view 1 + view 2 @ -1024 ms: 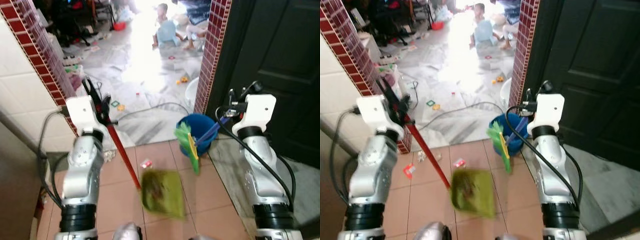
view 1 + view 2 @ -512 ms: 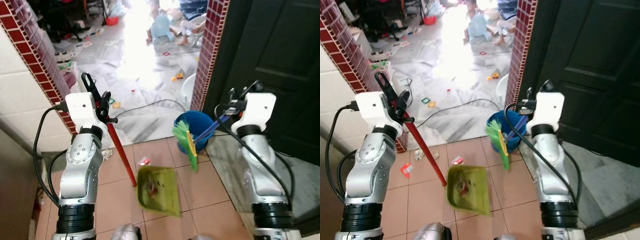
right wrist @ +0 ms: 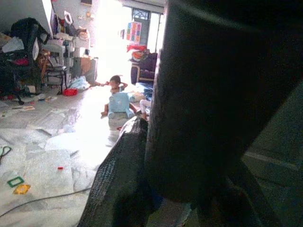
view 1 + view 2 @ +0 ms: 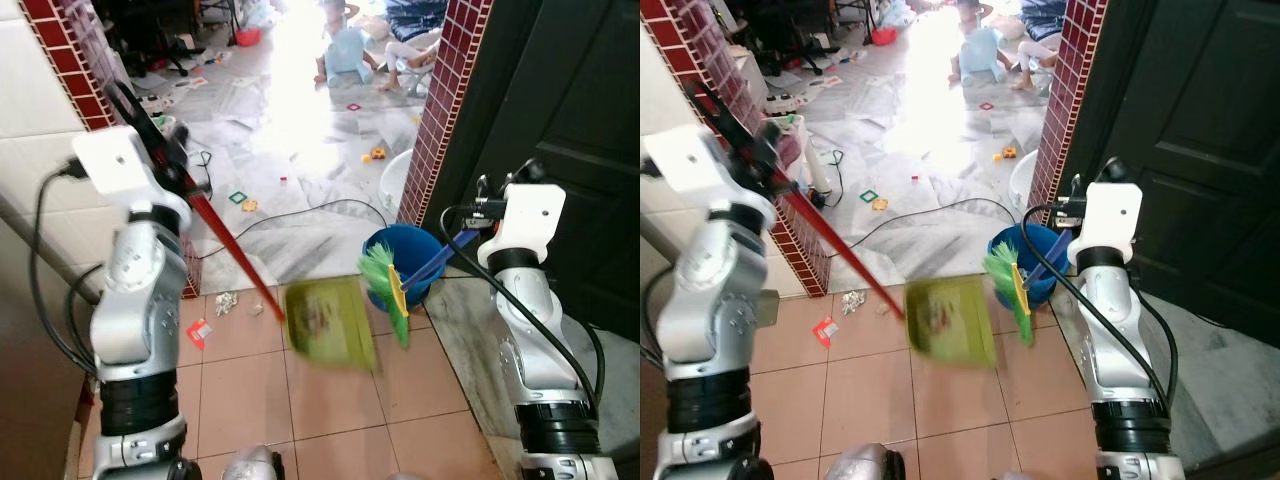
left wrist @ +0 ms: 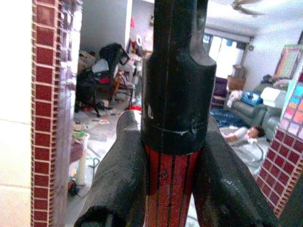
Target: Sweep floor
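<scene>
A dark door (image 4: 590, 150) stands at the right, next to a pillar of dark red tiles (image 4: 450, 100). Past the pillar a pale marble floor (image 4: 300, 150) runs back into a bright, cluttered room, where a person (image 4: 335, 40) sits on the floor among scattered toys.

Nearer, the floor is of pinkish tiles (image 4: 240, 400). A blue bucket (image 4: 400, 255) stands at the edge of these tiles, just beside the foot of the pillar. A black cable (image 4: 300, 210) snakes over the marble toward it.

The left gripper (image 5: 173, 189), raised near the red-tiled wall edge on the left, has its fingers (image 5: 118, 184) clamped on either side of the red handle (image 4: 225, 250) of a green dustpan (image 4: 328, 322). The handle slopes down to the pan, which looks blurred over the pink tiles, just left of the bucket, with some dark dirt in it.

The right gripper (image 4: 482, 208) is up in front of the door, closed around the blue handle (image 4: 435, 262) of a small broom whose green bristles (image 4: 385, 285) hang between dustpan and bucket, near the bucket's front rim.

A crumpled scrap (image 4: 226, 302) and a small red-and-white wrapper (image 4: 198, 332) lie on the pink tiles near the left wall's foot.
</scene>
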Controlling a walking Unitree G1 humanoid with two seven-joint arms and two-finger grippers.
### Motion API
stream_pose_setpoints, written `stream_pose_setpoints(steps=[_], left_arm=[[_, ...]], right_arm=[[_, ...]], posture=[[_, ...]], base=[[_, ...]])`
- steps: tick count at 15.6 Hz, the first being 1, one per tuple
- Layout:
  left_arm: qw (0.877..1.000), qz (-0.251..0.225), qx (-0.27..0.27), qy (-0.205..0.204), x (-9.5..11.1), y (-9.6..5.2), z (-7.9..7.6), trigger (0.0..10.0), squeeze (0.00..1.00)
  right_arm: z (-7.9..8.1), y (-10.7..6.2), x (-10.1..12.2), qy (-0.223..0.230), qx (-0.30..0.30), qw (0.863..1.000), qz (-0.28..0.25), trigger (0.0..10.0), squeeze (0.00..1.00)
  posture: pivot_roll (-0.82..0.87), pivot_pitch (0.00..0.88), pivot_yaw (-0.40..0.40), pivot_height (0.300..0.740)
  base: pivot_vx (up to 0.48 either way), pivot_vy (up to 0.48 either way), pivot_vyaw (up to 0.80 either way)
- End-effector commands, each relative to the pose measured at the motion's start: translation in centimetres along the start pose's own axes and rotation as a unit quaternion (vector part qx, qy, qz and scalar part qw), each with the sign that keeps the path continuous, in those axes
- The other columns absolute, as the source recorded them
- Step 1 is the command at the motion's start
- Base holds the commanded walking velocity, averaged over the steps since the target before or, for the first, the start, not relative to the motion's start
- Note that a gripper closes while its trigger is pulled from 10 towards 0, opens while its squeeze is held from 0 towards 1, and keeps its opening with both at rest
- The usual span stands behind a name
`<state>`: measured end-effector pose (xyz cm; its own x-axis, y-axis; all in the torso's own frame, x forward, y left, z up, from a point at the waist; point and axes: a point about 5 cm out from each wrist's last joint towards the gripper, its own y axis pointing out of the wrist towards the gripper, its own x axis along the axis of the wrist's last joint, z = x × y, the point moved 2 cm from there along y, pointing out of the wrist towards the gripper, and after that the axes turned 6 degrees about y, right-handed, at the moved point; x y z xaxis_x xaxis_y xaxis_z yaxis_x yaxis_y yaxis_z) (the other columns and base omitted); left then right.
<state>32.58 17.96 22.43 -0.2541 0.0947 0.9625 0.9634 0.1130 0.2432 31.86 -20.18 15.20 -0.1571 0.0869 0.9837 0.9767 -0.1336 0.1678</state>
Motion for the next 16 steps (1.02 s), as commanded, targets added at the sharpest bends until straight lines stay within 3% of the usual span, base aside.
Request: stream_pose_setpoints(steps=[1, 2, 3, 7, 8, 9, 10, 11, 16], left_arm=[[0.999, -0.034, -0.001, -0.005, 1.9, 0.4, -0.1, 10.0, 0.0], [0.999, -0.035, 0.001, -0.005, 2.1, 0.7, 0.0, 10.0, 0.0], [0.999, -0.033, 0.002, -0.004, 2.0, 0.8, 0.0, 10.0, 0.0], [1.0, -0.025, 0.004, -0.002, 1.7, 0.6, -0.1, 10.0, 0.0], [1.0, -0.022, 0.004, -0.002, 1.6, 0.6, -0.2, 10.0, 0.0], [1.0, -0.022, 0.004, -0.002, 1.6, 0.6, -0.2, 10.0, 0.0], [1.0, -0.022, 0.004, -0.003, 1.6, 0.6, -0.2, 10.0, 0.0], [1.0, -0.021, 0.004, -0.004, 1.6, 0.6, -0.3, 10.0, 0.0], [1.0, -0.02, 0.003, -0.006, 1.5, 0.7, -0.5, 10.0, 0.0]], right_arm=[[-3.5, -1.8, -5.5, -0.085, -0.051, 0.986, 0.136, 10.0, 0.0], [-1.8, -1.7, -5.6, -0.018, -0.006, 0.991, 0.132, 10.0, 0.0], [-0.7, -1.3, -4.3, 0.014, 0.022, 0.995, 0.092, 10.0, 0.0], [0.1, 0.9, 1.7, -0.035, 0.029, 0.998, -0.046, 10.0, 0.0], [0.6, 2.1, 4.8, -0.011, 0.026, 0.995, -0.093, 10.0, 0.0], [0.8, 2.6, 6.0, 0.004, 0.025, 0.994, -0.108, 10.0, 0.0], [1.4, 3.1, 7.4, 0.04, 0.039, 0.991, -0.119, 10.0, 0.0], [2.7, 3.7, 8.4, 0.128, 0.077, 0.983, -0.108, 10.0, 0.0], [4.0, 3.8, 9.4, 0.211, 0.118, 0.966, -0.094, 10.0, 0.0]], posture=[[-0.1, 0.0, 0.034, 0.74], [-0.11, 0.0, 0.038, 0.74], [-0.11, 0.0, 0.043, 0.74], [-0.1, 0.0, 0.044, 0.74], [-0.1, 0.0, 0.044, 0.74], [-0.1, 0.0, 0.044, 0.74], [-0.1, 0.0, 0.043, 0.74], [-0.1, 0.0, 0.042, 0.74], [-0.11, 0.0, 0.039, 0.74]], base=[[0.0, 0.0, 0.0], [0.0, 0.0, 0.0], [0.0, 0.0, 0.0], [0.0, 0.0, 0.0], [0.0, 0.0, 0.0], [0.0, 0.0, 0.0], [0.0, 0.0, 0.0], [0.0, 0.0, 0.0], [0.0, 0.0, 0.0]])
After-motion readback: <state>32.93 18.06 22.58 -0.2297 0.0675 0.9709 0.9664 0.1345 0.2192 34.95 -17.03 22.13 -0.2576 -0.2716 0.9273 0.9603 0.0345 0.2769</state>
